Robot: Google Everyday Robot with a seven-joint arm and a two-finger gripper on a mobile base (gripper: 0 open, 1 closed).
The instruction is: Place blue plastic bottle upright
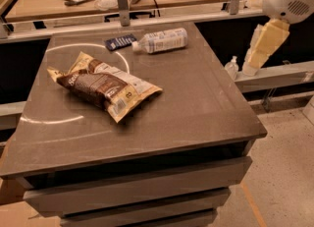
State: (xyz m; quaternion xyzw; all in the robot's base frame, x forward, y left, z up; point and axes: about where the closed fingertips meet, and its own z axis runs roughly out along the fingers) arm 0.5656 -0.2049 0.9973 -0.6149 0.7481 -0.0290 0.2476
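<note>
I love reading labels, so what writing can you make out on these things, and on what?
Clear blue plastic bottle, lying down: label print too blurred.
Brown crinkled snack bag: lettering unreadable.
Flat dark-blue packet: marks unreadable.
Gripper, beyond the table's right edge: no text.

The desk fills the middle of the view. The bottle lies on its side near the desk's far edge, cap end to the left. The flat packet lies just left of that cap, close to it. The snack bag lies flat nearer the front and to the left, well apart from both. Behind the desk runs a rail with two posts, and behind that a bench carrying loose clutter. The pincer hangs off the desk's right side, beyond its edge, pointing down. Just beside it a small pump bottle stands on a ledge below desk height.
</note>
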